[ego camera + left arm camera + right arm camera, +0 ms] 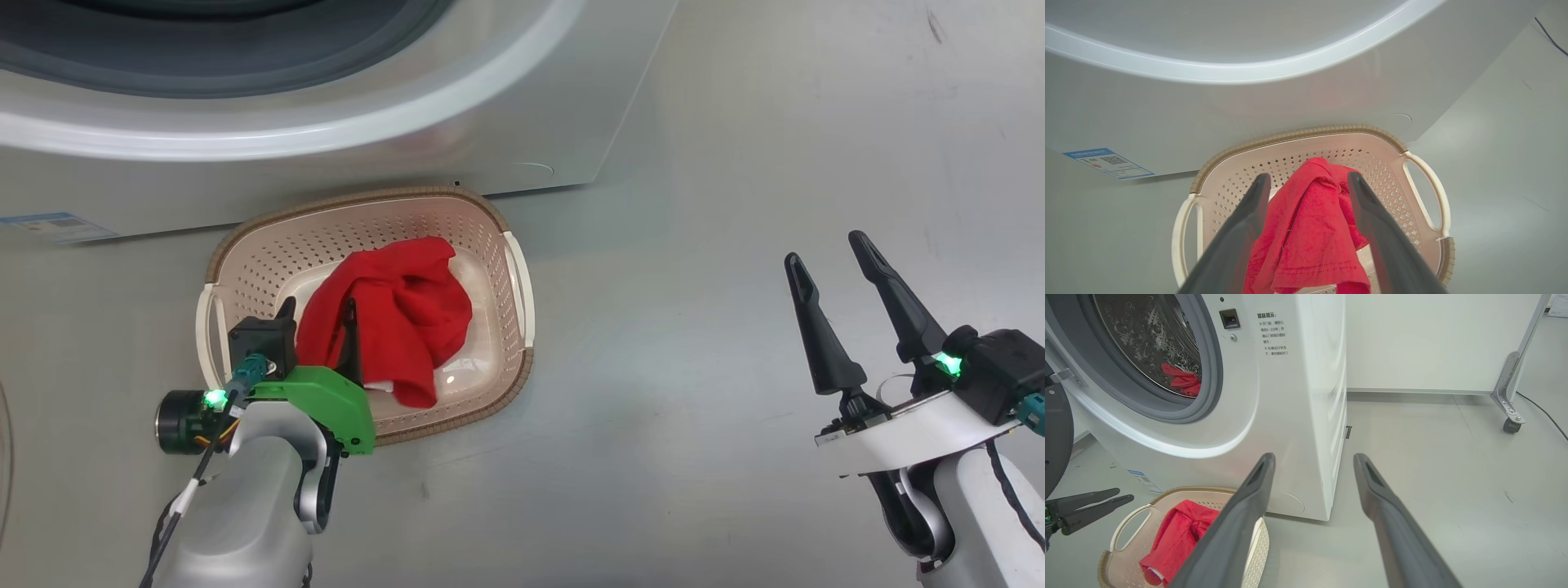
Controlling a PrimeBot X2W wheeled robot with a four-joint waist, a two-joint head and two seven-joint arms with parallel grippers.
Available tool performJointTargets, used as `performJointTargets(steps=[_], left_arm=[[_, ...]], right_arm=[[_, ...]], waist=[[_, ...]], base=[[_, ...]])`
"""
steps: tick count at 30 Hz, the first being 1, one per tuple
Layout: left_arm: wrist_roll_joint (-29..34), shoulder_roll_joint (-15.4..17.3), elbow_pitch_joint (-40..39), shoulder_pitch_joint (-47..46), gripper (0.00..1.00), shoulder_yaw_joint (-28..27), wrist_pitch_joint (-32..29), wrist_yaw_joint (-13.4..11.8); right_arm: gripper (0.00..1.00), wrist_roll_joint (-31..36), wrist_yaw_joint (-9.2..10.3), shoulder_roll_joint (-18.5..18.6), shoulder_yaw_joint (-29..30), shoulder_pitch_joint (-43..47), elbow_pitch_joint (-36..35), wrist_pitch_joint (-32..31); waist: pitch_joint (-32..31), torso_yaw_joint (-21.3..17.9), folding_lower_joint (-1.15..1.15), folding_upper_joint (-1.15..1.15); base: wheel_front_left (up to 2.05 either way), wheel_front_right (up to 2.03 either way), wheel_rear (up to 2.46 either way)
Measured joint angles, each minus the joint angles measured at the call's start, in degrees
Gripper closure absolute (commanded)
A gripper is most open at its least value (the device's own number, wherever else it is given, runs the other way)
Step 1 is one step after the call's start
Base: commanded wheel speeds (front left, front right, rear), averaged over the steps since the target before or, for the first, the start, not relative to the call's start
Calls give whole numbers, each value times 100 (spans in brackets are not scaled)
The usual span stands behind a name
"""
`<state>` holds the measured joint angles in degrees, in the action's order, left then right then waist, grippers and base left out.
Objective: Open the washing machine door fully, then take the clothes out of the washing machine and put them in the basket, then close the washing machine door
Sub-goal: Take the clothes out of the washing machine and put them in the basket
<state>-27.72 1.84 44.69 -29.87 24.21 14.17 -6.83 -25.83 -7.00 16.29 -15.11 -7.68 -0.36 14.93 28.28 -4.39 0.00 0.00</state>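
Observation:
The cream basket (522, 302) stands on the floor against the washing machine (490, 139). One of the red clothes (400, 318) lies bunched inside it. My left gripper (320, 314) hangs over the basket's near left side, pointing down. Its fingers (1249, 220) are spread open on either side of the red cloth (1310, 237) and do not pinch it. My right gripper (824, 249) is open and empty over bare floor to the right. In the right wrist view another red garment (1182, 379) lies in the steel drum, and the black door (1055, 437) stands swung open at the left edge.
A blue sticker (49, 227) marks the machine's lower front. A white panel on a caster (1511, 424) and a floor cable (1543, 412) stand far right. Open grey floor (694, 367) lies between the basket and my right gripper.

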Motion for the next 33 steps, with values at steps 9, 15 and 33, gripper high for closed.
performJointTargets(steps=[9,15,33], left_arm=[[-149,-9,276,-68,0,1,10,0],[-137,-18,-162,-74,0,-180,11,0],[678,-27,-2131,650,0,-856,27,0]], right_arm=[[0,-36,0,0,86,-2,118,0],[0,-36,0,-3,188,3,213,0],[0,138,2,-200,525,307,455,0]], waist=[[-126,39,0,0],[-299,96,0,0],[-1201,332,0,0]], base=[[0,0,0],[0,0,0],[0,0,0]])
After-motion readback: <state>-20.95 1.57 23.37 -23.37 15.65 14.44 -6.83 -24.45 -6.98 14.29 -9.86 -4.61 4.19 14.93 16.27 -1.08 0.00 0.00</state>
